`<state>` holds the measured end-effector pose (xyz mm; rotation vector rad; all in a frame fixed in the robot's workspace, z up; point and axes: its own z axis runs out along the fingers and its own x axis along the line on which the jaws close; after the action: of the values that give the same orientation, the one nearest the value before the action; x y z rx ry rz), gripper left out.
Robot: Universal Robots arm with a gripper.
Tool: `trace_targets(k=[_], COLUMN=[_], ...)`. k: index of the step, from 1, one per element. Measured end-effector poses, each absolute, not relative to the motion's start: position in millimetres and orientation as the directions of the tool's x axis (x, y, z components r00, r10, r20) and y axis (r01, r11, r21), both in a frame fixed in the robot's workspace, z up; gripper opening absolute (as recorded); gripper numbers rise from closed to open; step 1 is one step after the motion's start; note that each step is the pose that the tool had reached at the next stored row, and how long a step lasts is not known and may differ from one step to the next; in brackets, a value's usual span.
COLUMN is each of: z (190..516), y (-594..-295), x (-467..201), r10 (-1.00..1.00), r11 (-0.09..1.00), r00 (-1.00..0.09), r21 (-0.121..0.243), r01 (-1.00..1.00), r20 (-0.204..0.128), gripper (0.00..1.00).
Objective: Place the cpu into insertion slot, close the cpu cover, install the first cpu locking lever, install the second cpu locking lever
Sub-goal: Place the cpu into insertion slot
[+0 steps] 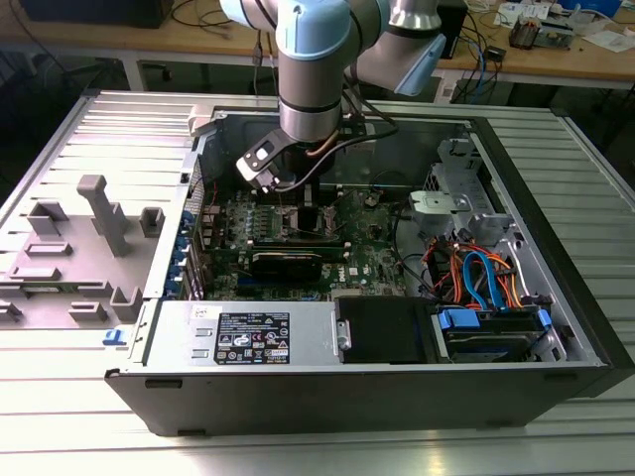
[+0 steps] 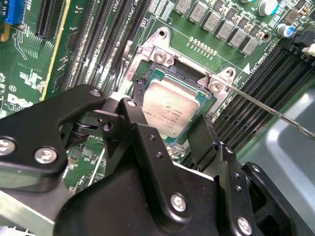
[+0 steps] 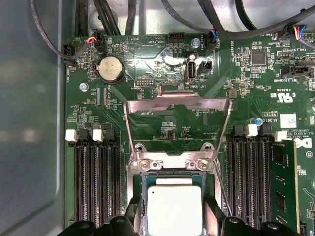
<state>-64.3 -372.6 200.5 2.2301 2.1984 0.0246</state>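
The cpu (image 2: 172,110) (image 3: 174,209), a small square chip with a dull silver top, lies level within the silver rim of the insertion slot (image 2: 162,56) (image 3: 170,164). My gripper (image 2: 173,103) (image 3: 173,219) (image 1: 308,203) hangs low over the green board with one black finger on each of two opposite sides of the chip, not yet shut on it. The cpu cover (image 3: 177,105) is swung back on its hinge and stands open beyond the slot. A thin metal locking lever (image 2: 266,110) juts out free from one corner of the slot.
Long black memory slots (image 3: 96,182) flank the socket on both sides, and a memory stick (image 3: 283,182) sits in one. Cables (image 3: 123,19) run along the board's far edge. The open case wall (image 1: 526,188), a drive bay with coloured cables (image 1: 481,283) and the power supply (image 1: 248,332) hem the board in.
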Motion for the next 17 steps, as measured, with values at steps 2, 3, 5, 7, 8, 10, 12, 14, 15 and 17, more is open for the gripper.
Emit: trace_targets(k=[2,3,5,7,8,10,12,14,15,17], z=[202,204,206,209,210,212,213,214,214,214], y=[-373,-373,-373,-373,-373,-373,-373,-373,-373,-373], x=[-64,-64,-64,-63,-63,-63,-62,-61,-60,-58], r10=[1.000,1.000,1.000,1.000,1.000,1.000,1.000,1.000,1.000,1.000], r11=[-0.014,-0.014,-0.014,-0.014,-0.014,-0.014,-0.014,-0.014,-0.014,-0.014], r00=[0.014,0.014,0.014,0.014,0.014,0.014,0.014,0.014,0.014,0.014], r21=[0.016,0.014,0.011,0.005,0.004,0.001,-0.003,-0.007,-0.010,-0.012], r01=[1.000,1.000,1.000,1.000,1.000,1.000,1.000,1.000,1.000,1.000], r20=[0.004,0.004,0.004,0.004,0.004,0.004,0.004,0.004,0.004,0.004], gripper=[0.62,0.62,0.62,0.62,0.62,0.54,0.41,0.35,0.23,0.17])
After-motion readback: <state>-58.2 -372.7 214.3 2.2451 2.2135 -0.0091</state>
